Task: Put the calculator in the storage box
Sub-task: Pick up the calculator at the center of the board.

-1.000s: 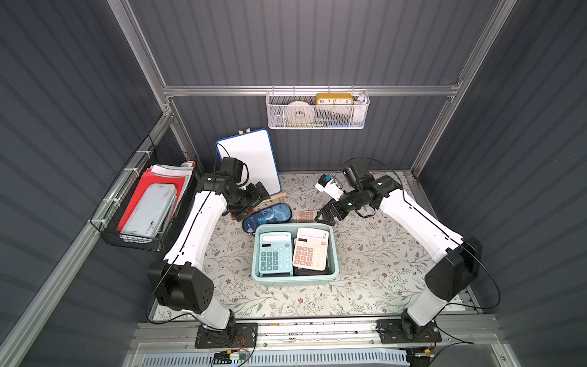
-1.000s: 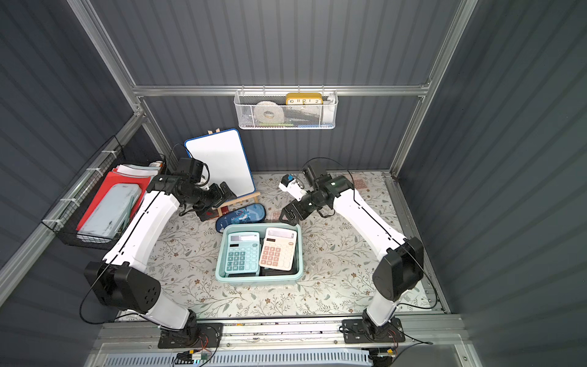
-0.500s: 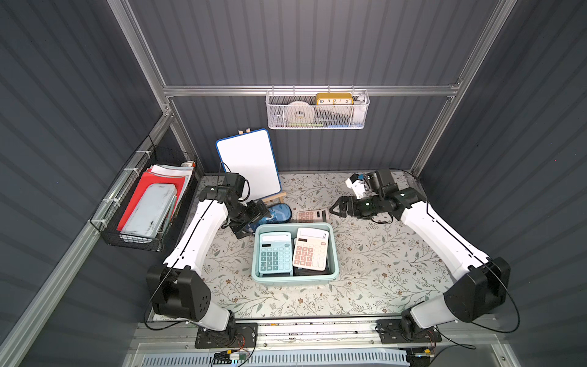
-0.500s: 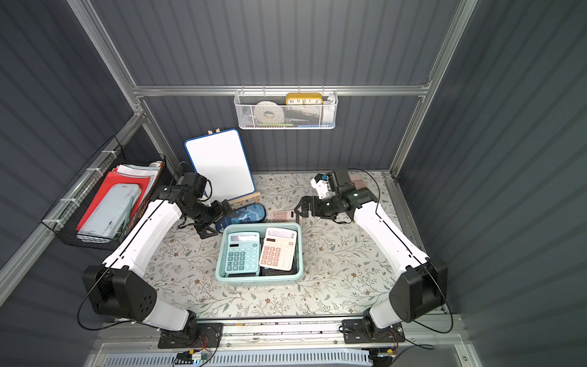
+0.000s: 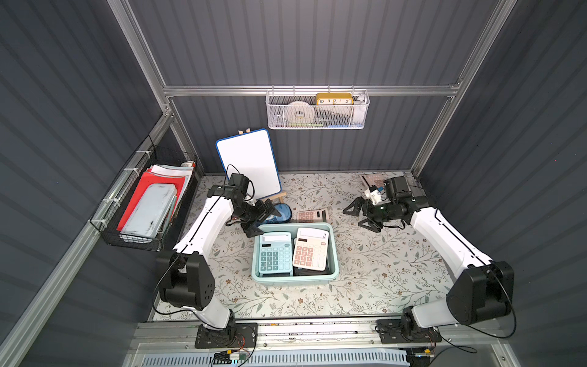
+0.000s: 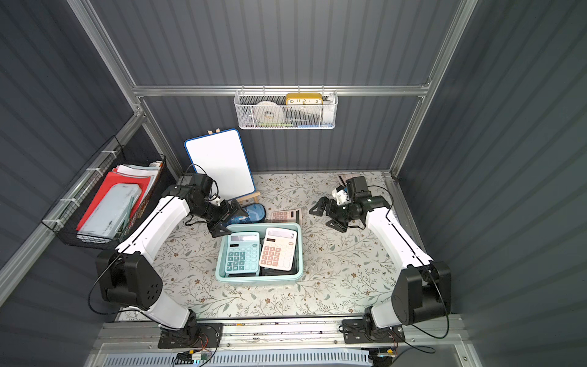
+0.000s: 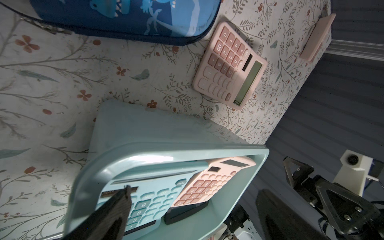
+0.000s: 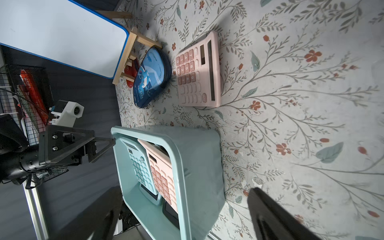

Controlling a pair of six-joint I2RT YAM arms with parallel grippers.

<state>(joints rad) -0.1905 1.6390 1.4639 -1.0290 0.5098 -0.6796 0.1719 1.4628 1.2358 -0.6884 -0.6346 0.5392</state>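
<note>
Mint-teal storage box point(image 5: 295, 278): sits mid-table on the floral mat. A teal calculator point(image 5: 275, 254) and a cream-pink calculator point(image 5: 310, 249) already lie inside, side by side, over something dark I cannot identify.
Pink calculator point(image 5: 311, 216): lies flat on the mat, keys up, just behind the box's far wall and beside the blue pencil case point(image 5: 282, 212). Nothing touches it.
Back-corner calculator point(image 5: 373, 180): another pinkish one lies at the far right corner, only partly in view.
Left gripper point(image 5: 262, 219): jaws spread wide and empty, hovering at the box's far-left corner, near the pencil case.
Right gripper point(image 5: 358, 217): jaws spread wide and empty, above the mat to the right of the pink calculator, apart from it.
Step in hand: most likely the approach to the next calculator, as nothing is grasped.
Next move: one claw should come down over the pink calculator and straddle its long edges. It must stay clear of the pencil case and the box wall before closing, lifting and carrying the calculator over the rim.
</note>
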